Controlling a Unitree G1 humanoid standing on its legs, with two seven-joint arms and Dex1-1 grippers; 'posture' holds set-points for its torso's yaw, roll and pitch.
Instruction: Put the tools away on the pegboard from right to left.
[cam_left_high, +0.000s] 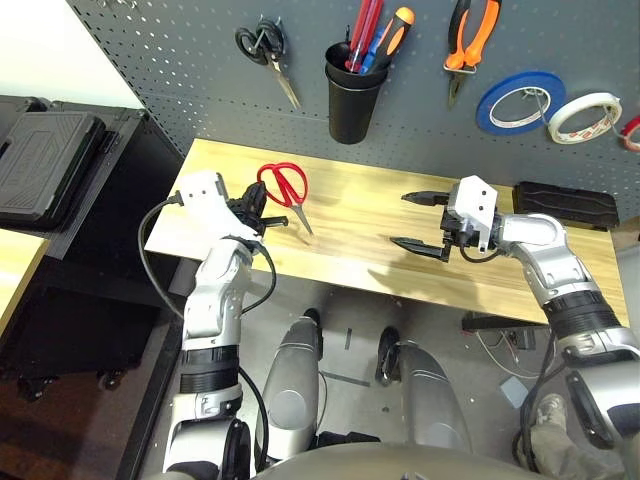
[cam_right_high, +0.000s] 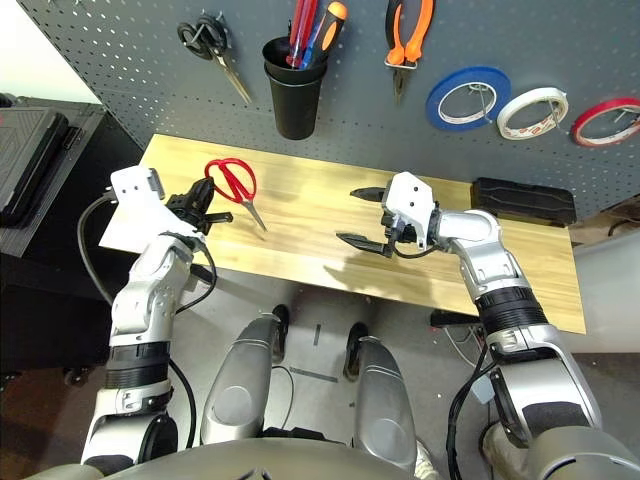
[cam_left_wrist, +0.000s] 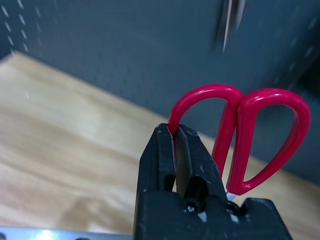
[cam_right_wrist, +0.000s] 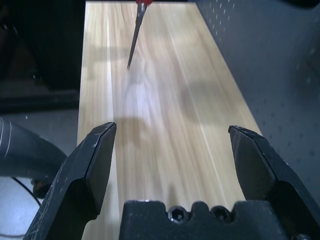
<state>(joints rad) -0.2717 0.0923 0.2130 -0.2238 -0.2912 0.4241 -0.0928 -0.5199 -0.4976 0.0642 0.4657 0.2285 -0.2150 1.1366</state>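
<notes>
The red-handled scissors (cam_left_high: 285, 185) are over the left part of the wooden table (cam_left_high: 350, 250), blades pointing down. My left gripper (cam_left_high: 262, 205) is shut on one red handle loop (cam_left_wrist: 200, 100). I cannot tell whether the blades touch the table. My right gripper (cam_left_high: 420, 222) hovers open over the table's middle right, holding nothing, with the blade tip (cam_right_wrist: 132, 55) far ahead of it. On the pegboard (cam_left_high: 180, 60) hang the orange-and-black pliers (cam_left_high: 470, 35) and the red tape ring (cam_right_high: 605, 120). A red-handled screwdriver (cam_left_high: 362, 30) stands in the black cup (cam_left_high: 352, 95).
Black-handled scissors (cam_left_high: 265, 45) hang at the pegboard's left. Blue tape (cam_left_high: 515, 100) and white tape (cam_left_high: 583, 115) hang between the pliers and the red ring. A black case (cam_left_high: 565, 205) lies at the table's back right. A dark toolbox (cam_left_high: 45, 150) sits left of the table.
</notes>
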